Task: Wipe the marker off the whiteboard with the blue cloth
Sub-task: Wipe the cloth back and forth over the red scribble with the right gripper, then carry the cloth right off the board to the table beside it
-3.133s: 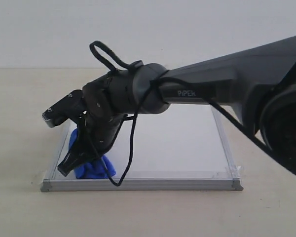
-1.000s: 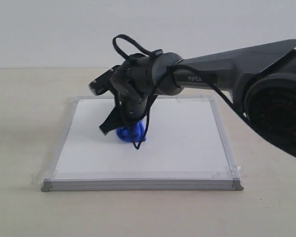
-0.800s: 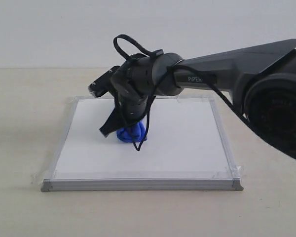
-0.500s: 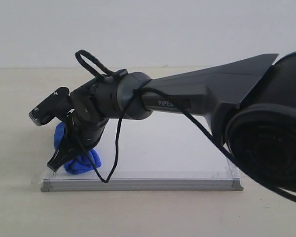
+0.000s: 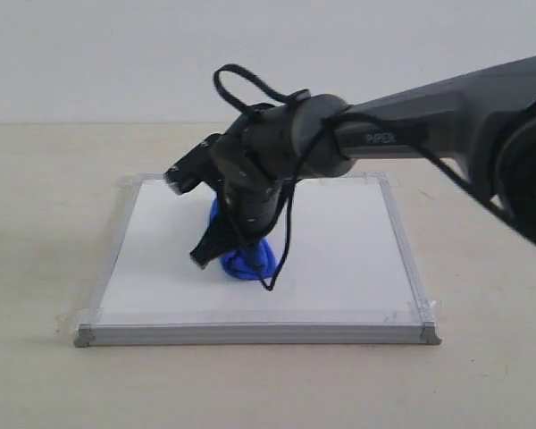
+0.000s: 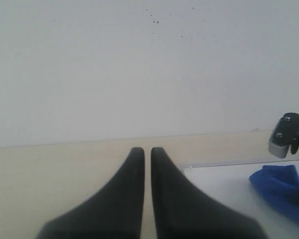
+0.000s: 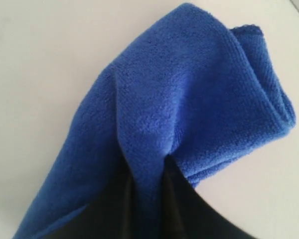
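**Blue cloth pressed to whiteboard at mid-counter**

A pale beige counter (image 5: 36,223) is shown running back to a white wall (image 5: 116,54), and a rectangular whiteboard (image 5: 339,259) with a thin silver-grey frame is seen lying flat near its middle, squared to the counter's front edge. Clear tape (image 5: 411,315) is visible at the board's corners nearest that front edge.

The dark right arm (image 5: 429,116) is stretched in from the counter's right edge and bent down over the board, with a black cable (image 5: 241,85) looped above its wrist. The right gripper (image 5: 216,255) is pointed down at the board's surface and is clamped narrowly on the blue cloth (image 5: 248,261). In the right wrist view a fold of the cloth (image 7: 189,99) is seen pinched between the two dark fingers (image 7: 104,214), and the rest is bunched against the white surface. The cloth is placed about the middle of the board, well clear of the frame.

The left gripper (image 6: 147,152) is held over bare counter beside the board (image 6: 224,184), facing the wall. Its fingers are drawn nearly together, with only a thin slit between them.
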Available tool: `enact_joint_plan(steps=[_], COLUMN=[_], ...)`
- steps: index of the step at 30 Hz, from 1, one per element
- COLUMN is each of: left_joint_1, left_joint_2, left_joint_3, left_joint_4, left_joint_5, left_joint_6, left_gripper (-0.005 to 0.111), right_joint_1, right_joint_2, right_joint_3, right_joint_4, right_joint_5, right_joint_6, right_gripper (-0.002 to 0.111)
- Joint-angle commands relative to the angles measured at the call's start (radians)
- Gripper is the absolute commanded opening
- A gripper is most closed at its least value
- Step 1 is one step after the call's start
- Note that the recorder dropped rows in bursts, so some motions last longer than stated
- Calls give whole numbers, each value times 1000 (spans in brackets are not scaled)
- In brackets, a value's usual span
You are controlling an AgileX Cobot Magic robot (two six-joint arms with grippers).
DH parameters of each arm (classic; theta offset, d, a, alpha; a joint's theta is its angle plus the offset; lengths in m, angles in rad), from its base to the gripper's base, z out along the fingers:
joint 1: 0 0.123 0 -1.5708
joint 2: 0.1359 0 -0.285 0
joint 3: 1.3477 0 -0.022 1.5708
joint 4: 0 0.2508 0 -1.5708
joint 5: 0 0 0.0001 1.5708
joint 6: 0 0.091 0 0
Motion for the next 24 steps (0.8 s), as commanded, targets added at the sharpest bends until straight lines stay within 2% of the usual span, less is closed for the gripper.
enact_joint_plan(steps=[1, 8, 12, 19, 24], left_joint_1=[-2, -2, -2, -2, -2], left_joint_2=[3, 3, 3, 3, 3], left_joint_3=[-3, -3, -3, -3, -3], left_joint_4=[-6, -6, -6, -6, -6], left_joint_5=[1, 1, 1, -2, -2], left_joint_6=[-6, -6, -6, -6, -6], left_gripper=[4, 4, 4, 4, 4], right_joint_1=[-106, -275, -297, -325, -388], right_joint_2=[-34, -125, -219, -427, -527], right_joint_3=[110, 284, 337, 344, 344], right_joint_4=[-40, -40, -40, -24, 96], right_joint_5=[73, -40, -60, 79, 131], right_joint_6=[25, 52, 41, -42, -195], right_gripper=[0, 0, 0, 0, 0])
